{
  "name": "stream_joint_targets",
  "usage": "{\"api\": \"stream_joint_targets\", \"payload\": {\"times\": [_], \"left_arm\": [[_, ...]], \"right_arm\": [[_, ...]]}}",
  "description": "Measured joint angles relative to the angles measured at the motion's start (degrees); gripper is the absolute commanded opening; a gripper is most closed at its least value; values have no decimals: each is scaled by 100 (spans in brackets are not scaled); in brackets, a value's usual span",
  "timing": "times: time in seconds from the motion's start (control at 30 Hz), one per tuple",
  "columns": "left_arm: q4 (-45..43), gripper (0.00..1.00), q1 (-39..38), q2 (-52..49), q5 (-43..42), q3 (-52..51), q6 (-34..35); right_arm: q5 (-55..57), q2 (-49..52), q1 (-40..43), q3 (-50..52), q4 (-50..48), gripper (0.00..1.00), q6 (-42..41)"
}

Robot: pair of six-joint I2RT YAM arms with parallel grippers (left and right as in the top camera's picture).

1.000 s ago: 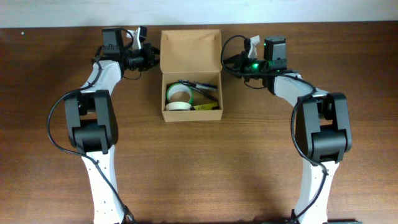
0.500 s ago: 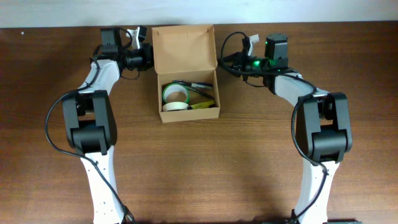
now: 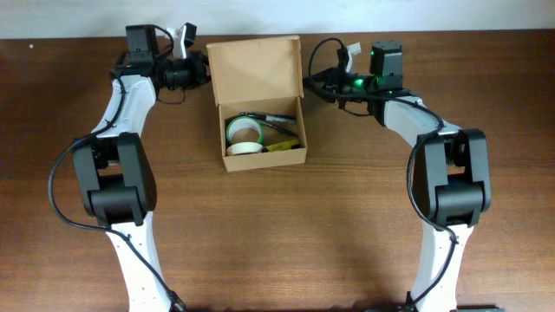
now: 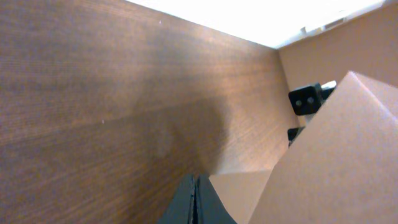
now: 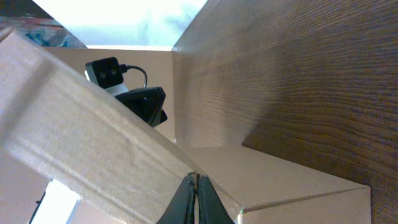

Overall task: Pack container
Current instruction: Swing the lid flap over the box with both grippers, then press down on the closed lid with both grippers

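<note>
Two arms reach in from each side at the far end of the brown wooden surface [image 3: 347, 217], and I see the container [image 3: 227, 156] sitting between them, a bit left of the middle. It is a small tan cardboard box, and its lid [image 3: 257, 69] is open and stands up at the back. My left hand [image 3: 205, 73] is right at the left edge of the lid. My right hand [image 3: 309, 84] is right at the right edge of it. In the left wrist view the dark fingers [image 4: 183, 200] are pressed together with only a thin line between them, just where the cardboard starts. In the right wrist view the fingers [image 5: 180, 206] look the same, closed tight at a fold of the lid. So each hand seems to be shut empty beside the lid. Inside the box I see a roll of tape with a green rim [image 3: 245, 132], a yellow thing [image 3: 282, 147] and a thin dark stick [image 3: 276, 119] lying across the top
</note>
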State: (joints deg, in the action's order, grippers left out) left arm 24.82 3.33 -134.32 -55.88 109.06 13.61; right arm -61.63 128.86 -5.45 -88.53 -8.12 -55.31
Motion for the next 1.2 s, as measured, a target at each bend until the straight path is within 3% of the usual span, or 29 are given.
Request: {"api": "stream_joint_targets", "payload": {"times": [0.27, 0.67, 0.9, 1.0, 1.2], "left_arm": [[990, 2, -28, 348, 197, 0, -612], [2516, 2, -317, 1270, 927, 7, -1445], [3029, 2, -422, 1685, 1991, 4, -1720], [3198, 2, -511, 2041, 2702, 2, -1784], [4052, 2, -785, 2828, 4120, 13, -1862]], "right_arm": [[-131, 0, -31, -356, 170, 4, 2], [-162, -118, -291, -610, 1657, 4, 546], [496, -1062, -302, -656, 3862, 4, 1880], [1161, -1646, -323, -715, 5058, 4, 2605], [2730, -2463, -673, -807, 6507, 4, 3436]]}}
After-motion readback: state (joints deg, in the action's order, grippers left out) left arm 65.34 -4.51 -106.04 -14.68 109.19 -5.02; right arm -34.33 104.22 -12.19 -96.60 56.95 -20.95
